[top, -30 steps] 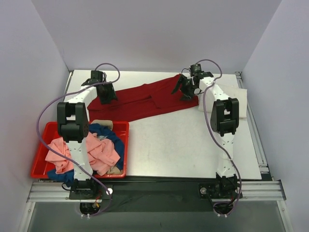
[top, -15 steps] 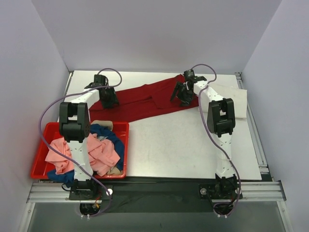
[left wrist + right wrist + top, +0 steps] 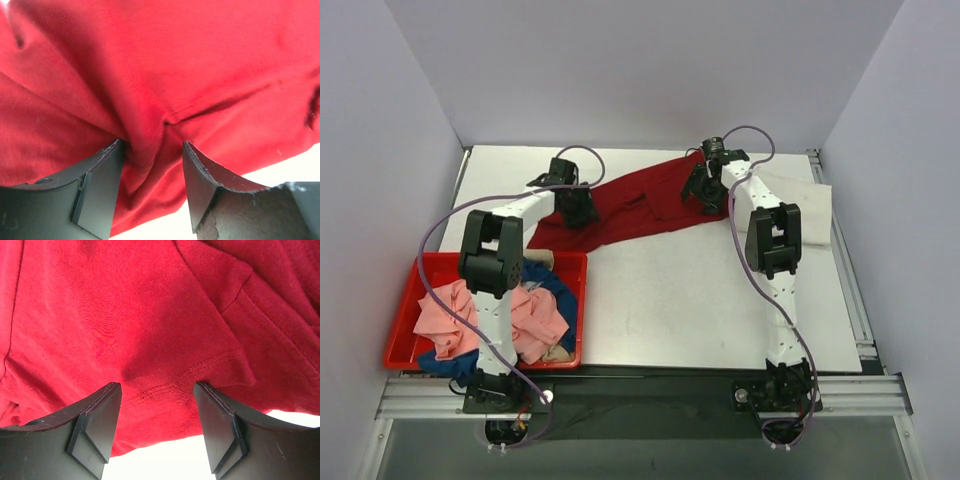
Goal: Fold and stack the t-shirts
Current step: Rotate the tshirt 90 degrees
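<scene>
Two grippers, one table (image 3: 670, 300), one red bin (image 3: 400, 325). One dark red t-shirt (image 3: 630, 210) spread as a band across the table's far side, from 10 to 1 o'clock. One white t-shirt (image 3: 815, 205) at 2 o'clock. Bin at 8 o'clock, heaped with pink t-shirt (image 3: 445, 315), blue t-shirt (image 3: 560, 290), beige t-shirt (image 3: 558, 352); exact count there unclear. Left gripper (image 3: 151, 145): jaws apart, red cloth puckered between. Right gripper (image 3: 157, 385): jaws apart over a stitched hem.
</scene>
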Robot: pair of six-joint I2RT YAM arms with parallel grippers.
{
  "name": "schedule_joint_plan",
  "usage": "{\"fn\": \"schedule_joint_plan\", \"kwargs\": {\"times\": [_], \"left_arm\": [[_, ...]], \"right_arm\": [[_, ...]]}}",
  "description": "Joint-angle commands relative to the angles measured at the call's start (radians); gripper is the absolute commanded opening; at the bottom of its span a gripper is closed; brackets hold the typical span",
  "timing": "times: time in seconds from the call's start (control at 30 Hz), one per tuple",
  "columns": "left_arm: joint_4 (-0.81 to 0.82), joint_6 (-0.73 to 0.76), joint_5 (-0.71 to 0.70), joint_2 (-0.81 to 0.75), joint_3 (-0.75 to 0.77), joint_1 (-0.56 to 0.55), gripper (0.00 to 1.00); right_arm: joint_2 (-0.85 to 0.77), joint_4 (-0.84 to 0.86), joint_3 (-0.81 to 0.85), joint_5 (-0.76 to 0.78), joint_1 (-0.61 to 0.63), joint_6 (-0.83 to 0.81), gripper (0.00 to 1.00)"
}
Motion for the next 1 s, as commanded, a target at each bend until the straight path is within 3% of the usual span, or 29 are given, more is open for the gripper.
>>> {"fn": "schedule_joint_plan", "kwargs": {"times": [0.0, 0.23, 0.4, 0.7, 0.97], "left_arm": [[-0.044, -0.096, 0.075, 0.032, -0.014, -0.057, 0.6], [0.003, -0.237, 0.108, -0.017, -0.063, -0.143, 0.6], [0.109, -0.385, 0.111, -0.13, -0.22, -0.198, 0.6], [0.147, -0.507, 0.047, -0.289, -0.419, -0.346, 0.61], [0.19, -0.634, 0.072, -0.284, -0.411, -0.438, 0.61]], "right_arm": [[0.059, -0.076, 0.055, 0.061, -0.023, 0.002, 0.62], [0.083, -0.093, 0.095, 0.036, -0.059, -0.006, 0.62], [0.088, -0.113, 0.121, 0.027, -0.068, -0.033, 0.62], [0.105, -0.179, 0.176, -0.008, -0.066, -0.109, 0.62], [0.097, -0.251, 0.192, -0.031, -0.065, -0.159, 0.62]]}}
